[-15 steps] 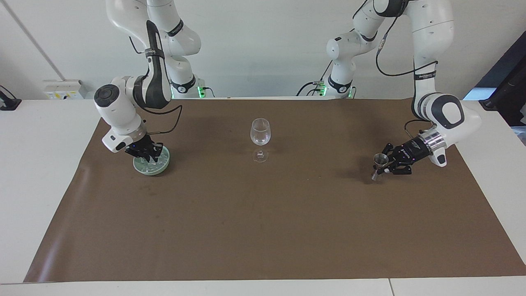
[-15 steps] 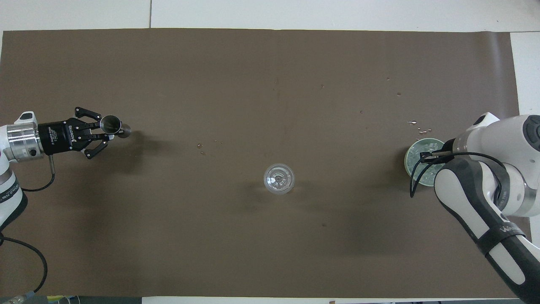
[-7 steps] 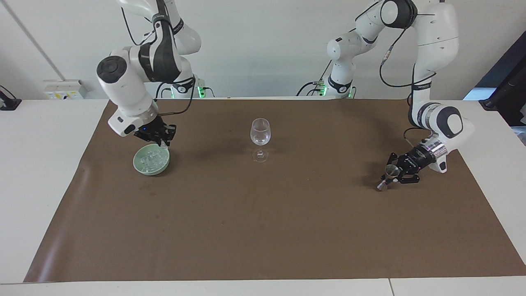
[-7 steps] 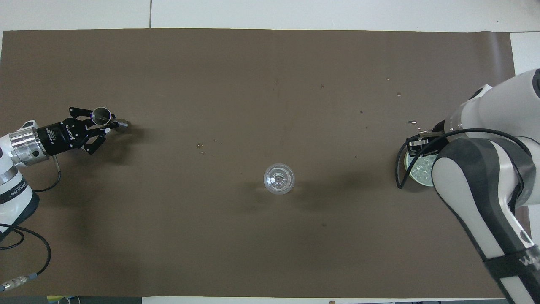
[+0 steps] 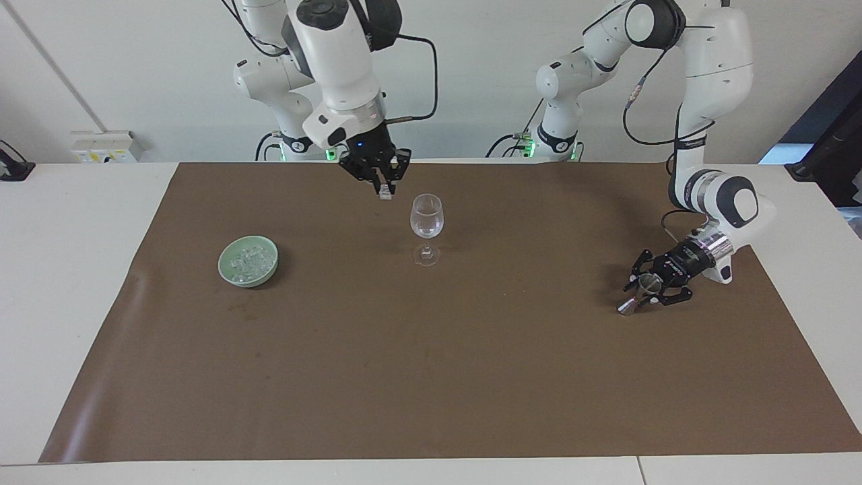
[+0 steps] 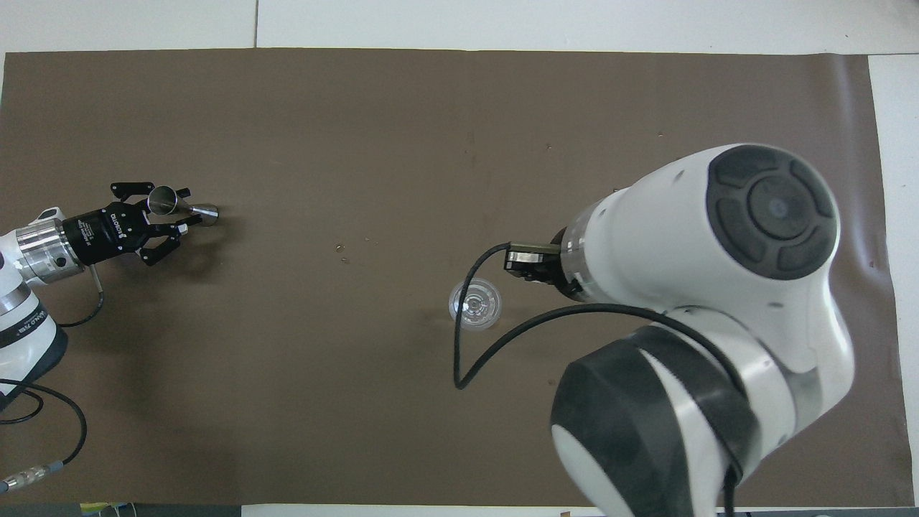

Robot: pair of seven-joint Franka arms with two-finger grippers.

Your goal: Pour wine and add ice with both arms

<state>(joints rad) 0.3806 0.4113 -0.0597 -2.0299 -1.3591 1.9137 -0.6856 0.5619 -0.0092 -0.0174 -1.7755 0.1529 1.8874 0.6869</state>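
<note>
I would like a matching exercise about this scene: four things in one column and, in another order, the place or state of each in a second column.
Things:
1. ice cube
2. green bowl
3. wine glass
4. metal jigger

Places or states:
A. stands upright on the brown mat, mid-table
B. held in the air by the right gripper, beside the glass rim
C. upright on the mat, at the left gripper, toward the left arm's end
D. rests on the mat, with more ice in it, toward the right arm's end

Pairs: 1-B, 2-D, 3-A, 4-C
</note>
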